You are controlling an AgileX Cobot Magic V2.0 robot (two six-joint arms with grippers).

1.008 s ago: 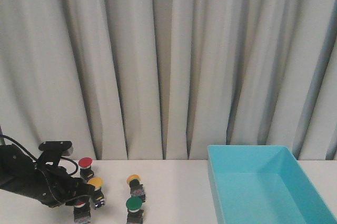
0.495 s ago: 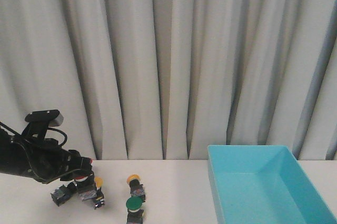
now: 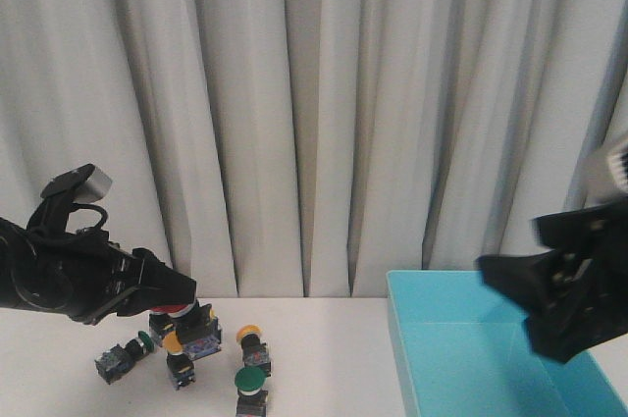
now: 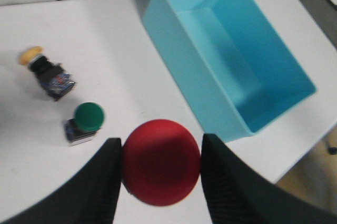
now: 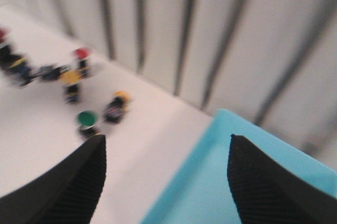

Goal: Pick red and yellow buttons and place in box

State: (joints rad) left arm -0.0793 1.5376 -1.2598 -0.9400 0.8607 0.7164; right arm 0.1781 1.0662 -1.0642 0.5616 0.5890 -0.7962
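Turquoise box point(image 3: 491, 358) sits at the table's right end, under the right gripper point(image 5: 166, 182), whose jaws are spread wide with nothing between them. Left gripper point(image 4: 160, 174) clamps a red button point(image 4: 161, 162) by its cap, lifted above the table's left part, over loose buttons including a green-capped button point(image 4: 87, 121).

Ahead of you, pale grey curtains point(image 3: 324, 113) hang in deep vertical folds across the whole back, meeting the far edge of a plain white table point(image 3: 324, 358) under soft, even light.
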